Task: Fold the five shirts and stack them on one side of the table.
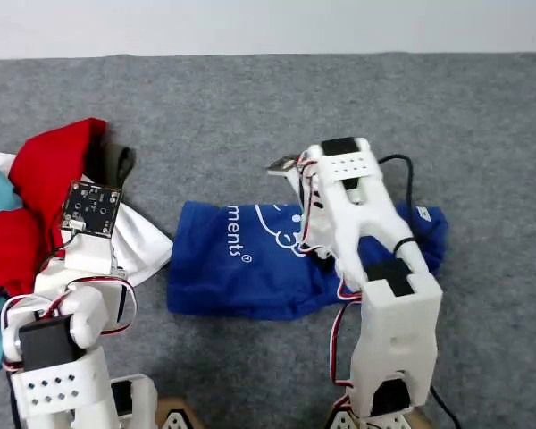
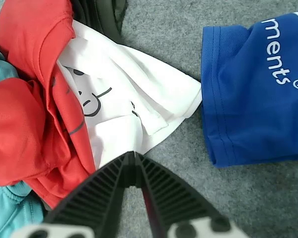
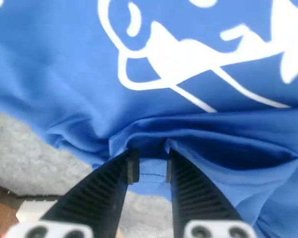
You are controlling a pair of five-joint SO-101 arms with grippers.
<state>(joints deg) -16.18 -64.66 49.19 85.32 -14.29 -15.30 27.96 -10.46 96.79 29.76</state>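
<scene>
Blue cloth is pinched between the narrowly set jaws of the right hand [image 3: 150,166]. A hem or fold at the edge of the blue shirt [image 1: 241,268] is held there, and the printed white figure lies just beyond the tips. The shirt is spread on the grey surface [image 1: 250,98] under and around this hand, bunched where it is gripped and flatter farther off.

The step in hand is judged to be a fold of this shirt, since none of the five is seen folded or stacked yet. For the next move, the gripped edge would have to be lifted and carried across the shirt's body. It should be kept low enough that the cloth is laid over itself rather than dragged, and released only once the edges are lined up.

The left hand [image 2: 134,159] is closed with nothing between its jaws and is held above the white shirt [image 2: 139,94]. Beyond its tips a heap is formed by the red shirt [image 2: 30,129], a teal shirt [image 2: 7,213] and a dark olive garment [image 2: 102,15], all overlapping. A strip of grey is left between the white shirt and the blue sleeve. The heap may be in the way if the stack is set on that side, and its tangled layers are likely to be pulled up together.
</scene>
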